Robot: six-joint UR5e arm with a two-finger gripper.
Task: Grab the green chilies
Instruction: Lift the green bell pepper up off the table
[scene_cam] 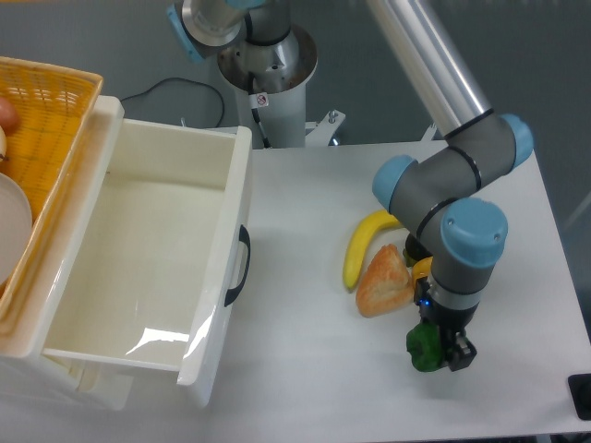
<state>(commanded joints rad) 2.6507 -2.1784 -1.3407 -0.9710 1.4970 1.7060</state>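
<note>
**Fingers clamped on the green chilies near the table's front right**

Fingers (pixel 459 353) dark, pointing down, pressed against the green chilies (pixel 424 344) — gripper (pixel 441 349) closed on the vegetable, its far finger hidden behind the green lump. Whether lifted off the surface or resting on it cannot be told from this single view.

Left to right across the scene:

- Far left: a yellow wicker basket (pixel 51 120), cut by the frame edge, with a white plate (pixel 11 231) partly seen inside.
- Beside it, touching: a white plastic bin (pixel 217 277) with a dark handle (pixel 238 268) on its right wall, interior bare and glossy.
- Up top, behind the bin: the arm's base pedestal (pixel 268 83) with a black cable (pixel 166 88) trailing off to the left.
- Middle of the white table (pixel 314 369): a banana (pixel 362 249), curved, lying just beside an orange-tan bread piece (pixel 383 281) — the two touching or nearly so.
- Just right of the bread: a small patch of yellow pepper (pixel 423 269), mostly hidden behind the arm's wrist.
- Right: grey and blue wrist joints (pixel 471 235) stacked above the gripper, silver upper arm link (pixel 429 60) running up out of frame.
- Bottom right, below the bread and close to the table's front edge: green chilies, glossy and lumpy, held at the wrist's lower end
</note>
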